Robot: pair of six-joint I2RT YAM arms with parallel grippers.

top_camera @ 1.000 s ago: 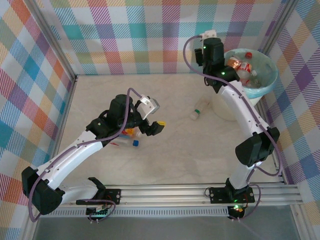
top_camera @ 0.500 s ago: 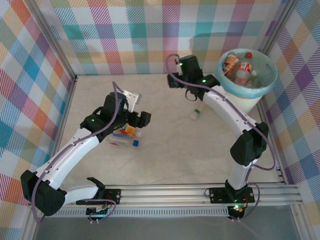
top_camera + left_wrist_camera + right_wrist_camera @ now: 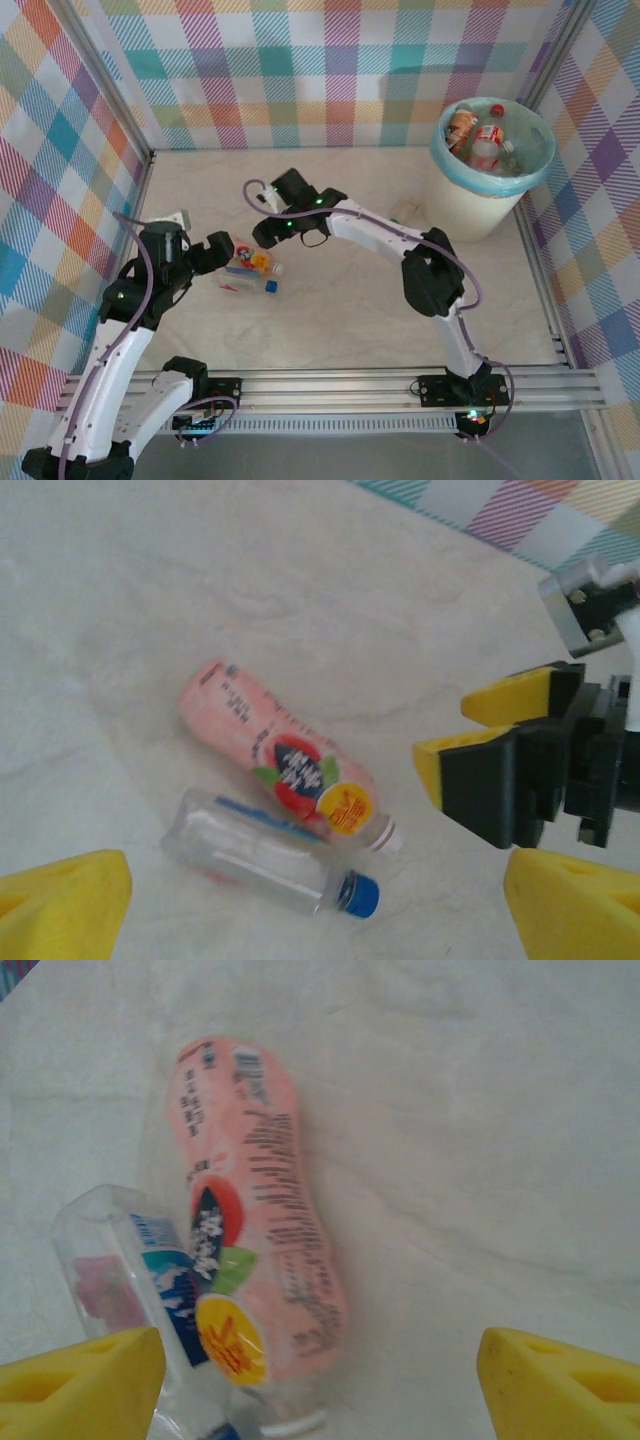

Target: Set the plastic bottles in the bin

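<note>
A pink-labelled bottle [image 3: 275, 755] with a white cap lies on the table beside a clear bottle [image 3: 262, 852] with a blue cap; both are touching. My left gripper [image 3: 320, 915] stands open just near of them, nothing between its yellow fingers. My right gripper [image 3: 320, 1395] is open too, hovering over the pink bottle [image 3: 260, 1220] and the clear bottle [image 3: 125, 1270]. From above, the left gripper [image 3: 220, 250] and right gripper [image 3: 262, 238] flank the pink bottle [image 3: 252, 263]. The bin [image 3: 478, 205] at the back right holds several bottles [image 3: 478, 135].
Checked cloth walls close the table [image 3: 340, 310] on three sides. The right arm [image 3: 380, 225] stretches across the table's middle from the bottles toward its base. The right gripper's yellow-tipped fingers [image 3: 475, 742] show in the left wrist view, close to the pink bottle's cap.
The right arm has swung from over the bin leftward and down to the two bottles. The left arm has drawn back to the left of them.
</note>
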